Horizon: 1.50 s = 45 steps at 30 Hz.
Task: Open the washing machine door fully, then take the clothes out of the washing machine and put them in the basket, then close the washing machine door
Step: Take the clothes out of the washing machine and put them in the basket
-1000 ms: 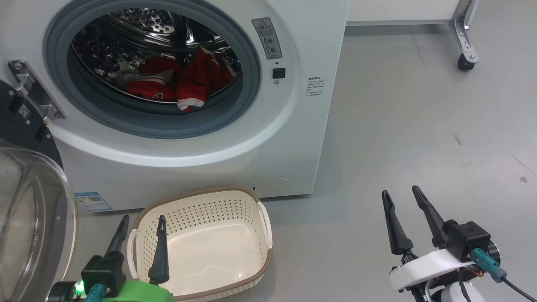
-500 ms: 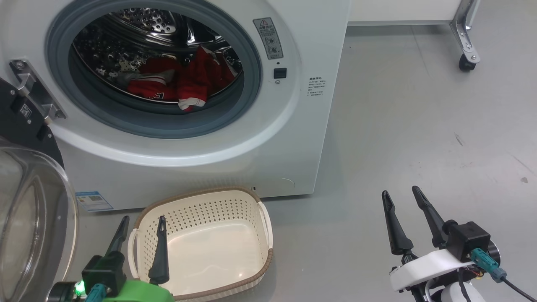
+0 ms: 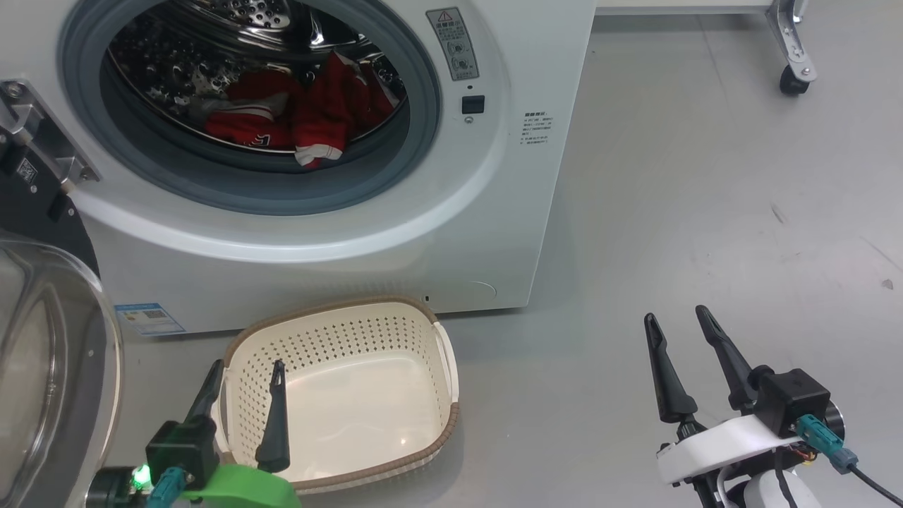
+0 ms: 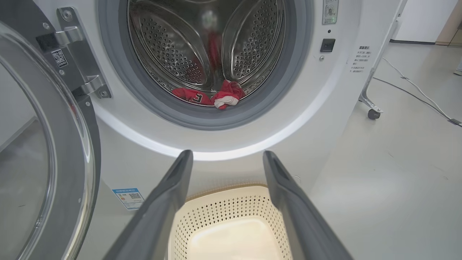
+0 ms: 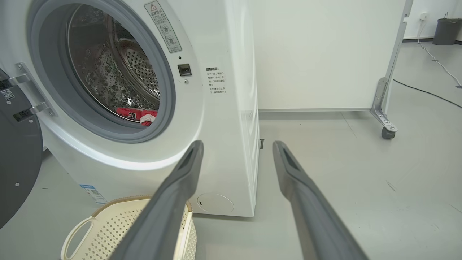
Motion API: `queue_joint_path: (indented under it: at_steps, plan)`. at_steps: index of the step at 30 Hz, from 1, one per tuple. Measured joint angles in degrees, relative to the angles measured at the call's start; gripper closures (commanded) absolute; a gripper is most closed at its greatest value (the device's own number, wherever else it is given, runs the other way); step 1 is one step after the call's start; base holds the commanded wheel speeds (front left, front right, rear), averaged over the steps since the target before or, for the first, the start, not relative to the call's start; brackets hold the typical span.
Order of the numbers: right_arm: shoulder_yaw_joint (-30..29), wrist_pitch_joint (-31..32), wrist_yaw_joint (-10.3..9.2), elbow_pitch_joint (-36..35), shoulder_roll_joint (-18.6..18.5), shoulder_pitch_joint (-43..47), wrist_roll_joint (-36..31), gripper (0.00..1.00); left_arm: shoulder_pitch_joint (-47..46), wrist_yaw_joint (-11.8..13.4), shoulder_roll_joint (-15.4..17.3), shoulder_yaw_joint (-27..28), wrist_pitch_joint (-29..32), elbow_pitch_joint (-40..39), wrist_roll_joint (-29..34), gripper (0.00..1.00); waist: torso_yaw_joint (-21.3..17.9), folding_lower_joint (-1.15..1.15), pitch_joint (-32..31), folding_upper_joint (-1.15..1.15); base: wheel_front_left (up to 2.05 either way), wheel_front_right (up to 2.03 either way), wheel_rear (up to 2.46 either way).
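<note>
**Head view.** The washing machine [image 3: 395, 233] filled the 11 o'clock sector of the frame, with its round opening exposed. The washing machine door [image 3: 42, 367] stood swung wide at 8 o'clock on a steel hinge [image 3: 42, 137], its clear glass bowl bulging toward the camera. The clothes [image 3: 296, 123], red with white trim, lay heaped in the bottom of the steel drum behind the grey gasket [image 3: 416, 141], at about 6 o'clock of the opening. One white-edged hem reached the drum's front lip. The basket [image 3: 338, 346] sat on the grey floor [image 3: 670, 212] at 6 o'clock from the opening, just in front of the machine's base.

The left gripper [image 3: 248, 365] was at 7 o'clock of the frame, over the basket's left edge. Its fingers were spread wide with nothing between them. The right gripper [image 3: 675, 314], at 4 o'clock, hovered over bare floor well apart from the basket, likewise fully spread and holding nothing. A caster [image 3: 794, 85] showed at 1 o'clock.
</note>
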Motion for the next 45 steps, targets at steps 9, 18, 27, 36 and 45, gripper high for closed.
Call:
queue_joint_path:
  at_steps: [9,18,27,36,45]
  plan:
    - [0.7,0.0,0.01,-1.3,0.0,-2.0,-0.1,0.0,-7.0,0.0,-0.2,-1.4,1.6,3.5,-0.1,0.0,0.2,0.0,4.3,0.0,0.0,0.0,0.0]
    - [1.2,0.0,0.16,-2.8,0.0,-6.6,-1.6,0.0,-15.9,-0.6,-0.4,-1.6,5.3,11.5,-2.7,0.0,0.0,0.0,10.9,0.0,0.0,0.0,0.0]
    - [2.4,0.0,0.59,-4.0,-0.1,-11.4,-1.6,0.0,-28.9,-2.5,-0.9,0.1,8.6,16.0,-5.8,0.0,-0.8,0.0,18.0,0.0,0.0,0.0,0.0]
    - [5.0,0.0,0.66,-4.1,-0.2,-14.9,0.0,0.0,-41.8,-2.6,1.0,3.9,9.8,19.8,-6.5,0.0,-3.0,0.0,23.4,0.0,0.0,0.0,0.0]
    - [8.6,0.0,0.68,-4.2,-0.3,-17.1,3.8,0.0,-50.7,-2.5,5.6,7.7,11.3,24.1,-6.5,0.0,-7.5,0.01,26.1,0.0,0.0,0.0,0.0]
